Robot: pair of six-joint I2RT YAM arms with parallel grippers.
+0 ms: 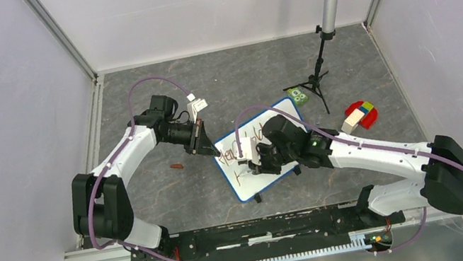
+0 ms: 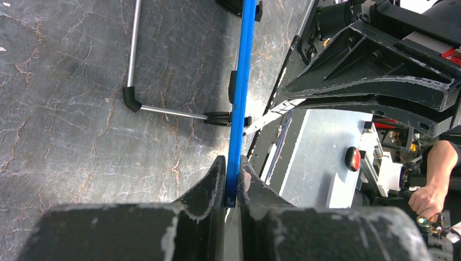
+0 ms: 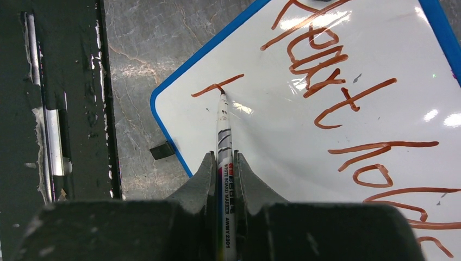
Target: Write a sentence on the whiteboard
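Note:
The whiteboard (image 1: pixel 250 183) lies on the grey floor mat, tilted. My left gripper (image 1: pixel 207 148) is shut on its blue frame (image 2: pixel 241 98) at the board's upper left edge, seen edge-on in the left wrist view. My right gripper (image 3: pixel 223 163) is shut on a whiteboard marker (image 3: pixel 223 136). The marker's tip touches the board (image 3: pixel 272 141) at a short reddish-brown stroke (image 3: pixel 217 86) near the board's corner. The sentence (image 3: pixel 321 70) reads "Heart" on one line, with more letters (image 3: pixel 391 163) beyond it. In the top view my right gripper (image 1: pixel 253 161) is over the board's middle.
A microphone stand (image 1: pixel 325 56) stands at the back right. A small green object (image 1: pixel 299 95) and a coloured cube on a red object (image 1: pixel 363 114) lie right of the board. A small brown cap (image 1: pixel 177 165) lies left of it. A person's hand (image 2: pixel 429 190) shows beyond the table edge.

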